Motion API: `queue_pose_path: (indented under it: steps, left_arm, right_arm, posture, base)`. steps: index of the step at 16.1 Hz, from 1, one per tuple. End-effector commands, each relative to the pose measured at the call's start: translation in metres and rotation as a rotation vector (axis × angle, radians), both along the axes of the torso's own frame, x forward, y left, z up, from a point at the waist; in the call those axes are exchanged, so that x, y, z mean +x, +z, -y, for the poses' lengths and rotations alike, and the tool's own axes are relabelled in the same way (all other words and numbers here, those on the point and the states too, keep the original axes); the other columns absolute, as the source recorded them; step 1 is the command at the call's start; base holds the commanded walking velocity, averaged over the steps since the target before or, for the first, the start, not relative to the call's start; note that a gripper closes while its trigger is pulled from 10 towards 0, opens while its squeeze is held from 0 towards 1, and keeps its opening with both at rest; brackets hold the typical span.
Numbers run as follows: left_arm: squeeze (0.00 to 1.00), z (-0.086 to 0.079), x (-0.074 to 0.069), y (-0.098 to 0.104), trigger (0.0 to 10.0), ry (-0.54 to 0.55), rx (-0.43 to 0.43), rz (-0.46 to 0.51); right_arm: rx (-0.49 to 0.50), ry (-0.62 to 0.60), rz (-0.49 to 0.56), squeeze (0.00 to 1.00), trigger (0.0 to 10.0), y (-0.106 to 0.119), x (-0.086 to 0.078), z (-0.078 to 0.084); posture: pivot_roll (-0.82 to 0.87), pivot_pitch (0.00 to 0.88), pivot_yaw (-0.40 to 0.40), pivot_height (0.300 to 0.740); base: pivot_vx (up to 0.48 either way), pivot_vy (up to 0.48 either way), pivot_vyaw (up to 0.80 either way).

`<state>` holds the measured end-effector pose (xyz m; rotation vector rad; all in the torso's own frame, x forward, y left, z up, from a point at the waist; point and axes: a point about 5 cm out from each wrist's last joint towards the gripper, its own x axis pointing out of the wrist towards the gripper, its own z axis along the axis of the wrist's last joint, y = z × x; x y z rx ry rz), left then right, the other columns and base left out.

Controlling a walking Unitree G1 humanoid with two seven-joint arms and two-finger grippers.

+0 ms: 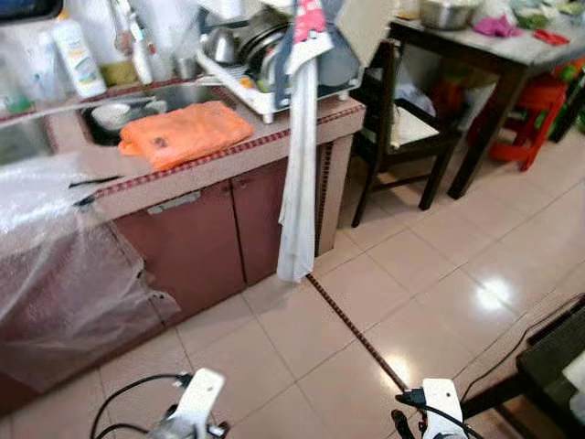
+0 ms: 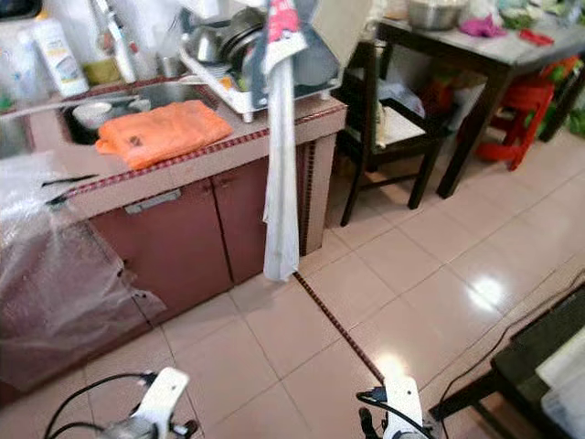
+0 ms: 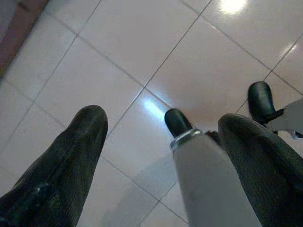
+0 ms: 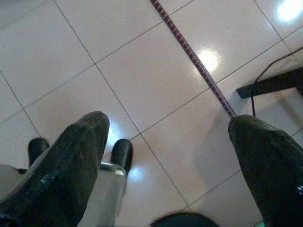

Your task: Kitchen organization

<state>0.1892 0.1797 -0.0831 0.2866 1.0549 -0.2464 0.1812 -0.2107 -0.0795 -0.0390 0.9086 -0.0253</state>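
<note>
Left end effector (image 3: 161, 142) low over pale floor tiles (image 3: 142, 42), black fingers (image 3: 71, 161) spread wide, nothing between them. Right end effector (image 4: 168, 146) likewise low over the tiles, fingers (image 4: 265, 161) wide apart, empty; dark red patterned tile strip (image 4: 194, 56) running across the floor just beyond its fingertips, black cable (image 4: 258, 78) and a dark furniture foot (image 4: 270, 82) off to one side.

Well ahead of both end effectors and toward the left one's side: tiled worktop (image 1: 210, 155) over reddish-brown cabinet doors (image 1: 196, 238). Orange folded cloth (image 1: 186, 133) flat on the worktop, at the sink's front edge. Sink (image 1: 146, 102) behind it, holding a small white bowl (image 1: 111, 115). White bottle (image 1: 77, 57) with a green-and-yellow label at the back; print too blurred to read. Dish rack (image 1: 265, 69) beyond the cloth, loaded with dark plates and metal bowls. Long white towel (image 1: 299, 174) hanging from the rack end down past the cabinet, pink patterned cloth (image 1: 309, 23) above it. Clear plastic sheet (image 1: 55, 247) draped over the worktop's near-left end and down its front.

Farther ahead, toward the right end effector's side: dark wooden chair (image 1: 407, 128), grey table (image 1: 512, 50) carrying a metal bowl (image 1: 448, 13) and a pink rag (image 1: 496, 26), red plastic stool (image 1: 535, 114) under it.
</note>
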Motion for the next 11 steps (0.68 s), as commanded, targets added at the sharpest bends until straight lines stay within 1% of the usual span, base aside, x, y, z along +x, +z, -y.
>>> queue_pose_path:
  steps: [1, 3, 4, 6, 7, 8, 9, 10, 11]
  left_arm:
    - [0.00, -0.006, -0.004, -0.001, 10.0, 0.027, 0.007, 0.000]
    - [0.00, -0.008, -0.005, -0.002, 10.0, 0.032, 0.006, 0.003]
    - [0.00, -0.009, -0.005, -0.001, 10.0, 0.035, 0.005, 0.006]
    - [0.00, -0.009, -0.001, 0.001, 10.0, 0.030, -0.015, 0.030]
    - [0.00, -0.009, 0.002, 0.003, 10.0, 0.037, -0.015, 0.041]
    - [0.00, -0.006, 0.004, 0.003, 10.0, 0.034, -0.017, 0.041]
    - [0.00, 0.002, 0.005, 0.003, 10.0, 0.026, -0.020, 0.041]
    - [0.00, 0.006, 0.006, 0.002, 10.0, 0.044, -0.038, 0.038]
    - [0.00, 0.007, 0.005, 0.002, 10.0, 0.058, -0.048, 0.028]
  right_arm:
    - [0.002, 0.028, -0.020, 0.00, 10.0, -0.001, 0.000, -0.005]
    - [0.008, 0.049, -0.013, 0.00, 10.0, 0.000, 0.006, -0.012]
    - [0.020, 0.029, -0.005, 0.00, 10.0, 0.001, 0.007, -0.013]
    - [0.107, -0.104, 0.015, 0.00, 10.0, 0.002, 0.010, -0.015]
    - [0.163, -0.171, 0.016, 0.00, 10.0, 0.000, 0.009, -0.017]
    - [0.172, -0.178, 0.011, 0.00, 10.0, 0.000, 0.008, -0.019]
    - [0.172, -0.178, 0.003, 0.00, 10.0, -0.002, 0.004, -0.020]
    - [0.183, -0.200, -0.001, 0.00, 10.0, -0.004, 0.001, -0.022]
    - [0.187, -0.215, 0.008, 0.00, 10.0, -0.004, 0.001, -0.021]
  posture:
    - [-0.04, 0.000, -0.044, 0.740]
    - [-0.03, 0.000, -0.039, 0.740]
    - [-0.03, 0.000, -0.035, 0.740]
    - [-0.04, 0.000, -0.021, 0.740]
    - [-0.05, 0.000, -0.019, 0.740]
    - [-0.05, 0.000, -0.012, 0.740]
    - [-0.06, 0.000, -0.007, 0.740]
    - [-0.06, 0.000, -0.001, 0.740]
    - [-0.06, 0.000, 0.004, 0.740]
  base:
    - [0.000, 0.000, 0.00]
    - [0.000, 0.000, 0.00]
    - [0.000, 0.000, 0.00]
    - [0.000, 0.000, 0.00]
    - [0.000, 0.000, 0.00]
    - [0.000, 0.000, 0.00]
    - [0.000, 0.000, 0.00]
    - [0.000, 0.000, 0.00]
    - [0.000, 0.000, 0.00]
